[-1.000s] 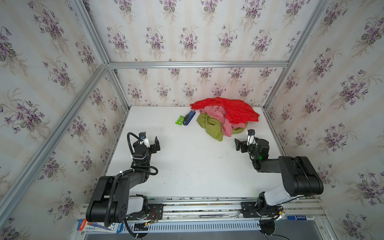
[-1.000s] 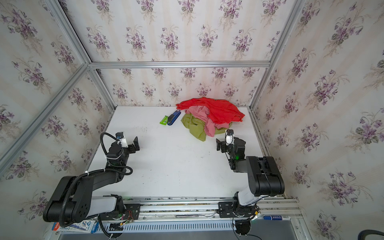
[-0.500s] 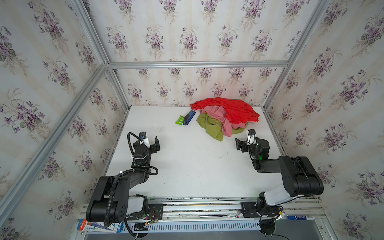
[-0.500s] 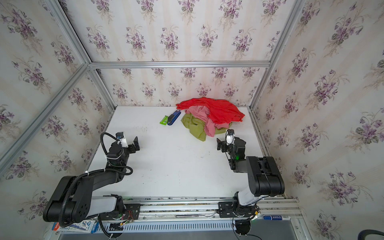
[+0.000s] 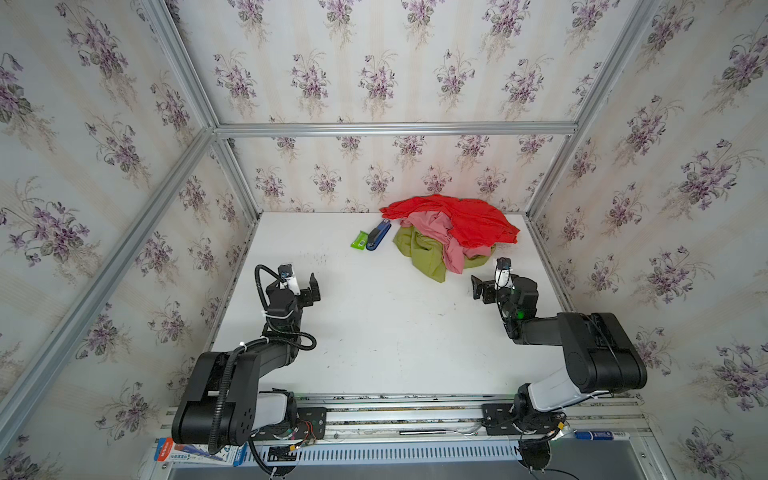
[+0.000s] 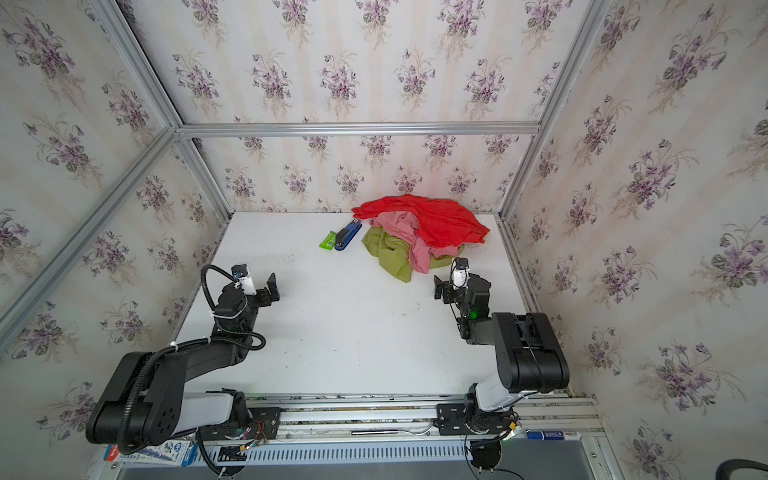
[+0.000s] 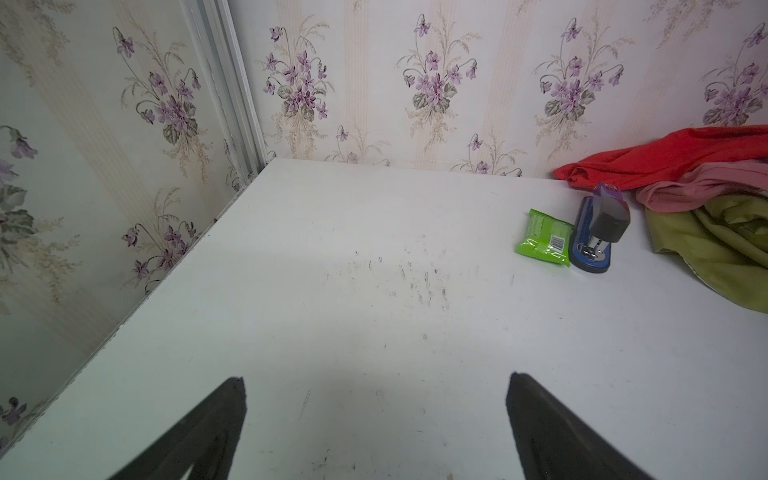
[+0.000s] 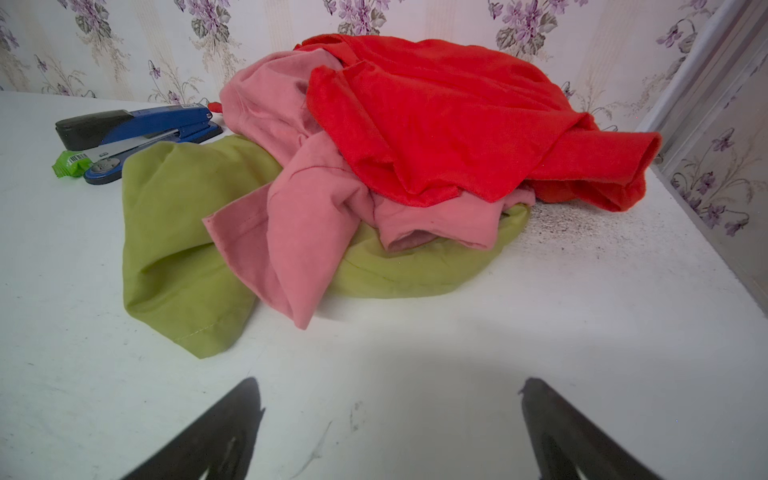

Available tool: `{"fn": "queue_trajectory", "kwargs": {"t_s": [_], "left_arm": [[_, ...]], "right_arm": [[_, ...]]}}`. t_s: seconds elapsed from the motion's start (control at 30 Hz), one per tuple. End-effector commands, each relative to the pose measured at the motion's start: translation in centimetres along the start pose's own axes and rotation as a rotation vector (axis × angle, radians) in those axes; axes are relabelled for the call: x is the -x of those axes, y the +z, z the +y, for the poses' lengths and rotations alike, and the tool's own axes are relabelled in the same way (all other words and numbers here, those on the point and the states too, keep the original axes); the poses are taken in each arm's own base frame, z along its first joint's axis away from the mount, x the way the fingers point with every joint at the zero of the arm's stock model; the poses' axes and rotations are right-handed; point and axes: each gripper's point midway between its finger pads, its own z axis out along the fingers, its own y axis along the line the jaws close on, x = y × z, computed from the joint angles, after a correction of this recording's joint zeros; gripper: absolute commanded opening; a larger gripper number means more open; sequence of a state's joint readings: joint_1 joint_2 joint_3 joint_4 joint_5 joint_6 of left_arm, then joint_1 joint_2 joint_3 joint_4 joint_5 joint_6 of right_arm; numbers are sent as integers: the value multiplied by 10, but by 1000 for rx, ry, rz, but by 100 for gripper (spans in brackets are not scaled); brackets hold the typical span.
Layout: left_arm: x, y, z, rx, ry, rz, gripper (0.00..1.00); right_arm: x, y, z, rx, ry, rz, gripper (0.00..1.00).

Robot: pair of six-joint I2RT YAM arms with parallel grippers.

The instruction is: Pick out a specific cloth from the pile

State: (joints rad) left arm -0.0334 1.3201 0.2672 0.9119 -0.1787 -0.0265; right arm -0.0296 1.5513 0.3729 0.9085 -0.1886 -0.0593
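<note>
Right gripper nudged toward pile, upper right of frame – left gripper idle; both jaws spread wide, empty. Risk: red cloth overlaps salmon cloth – careless pinch drags both

Over the last second, the only shift you'll find is your right tool, which has edged a touch farther across the tabletop toward the pile, so slightly that both top views barely register it.
</note>
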Motion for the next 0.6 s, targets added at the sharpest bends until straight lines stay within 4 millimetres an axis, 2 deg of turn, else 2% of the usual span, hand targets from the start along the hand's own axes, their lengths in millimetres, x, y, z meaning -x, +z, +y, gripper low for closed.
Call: {"fn": "queue_trajectory", "kwargs": {"t_s": [0.0,0.57], "left_arm": [[11,0,0,2,5,-42,100],[16,-2,2,27,6,-55,100]], "right_arm": [[9,3,-2,-19,-5,-18,100],[11,0,0,-26,-17,-16,100]]}}
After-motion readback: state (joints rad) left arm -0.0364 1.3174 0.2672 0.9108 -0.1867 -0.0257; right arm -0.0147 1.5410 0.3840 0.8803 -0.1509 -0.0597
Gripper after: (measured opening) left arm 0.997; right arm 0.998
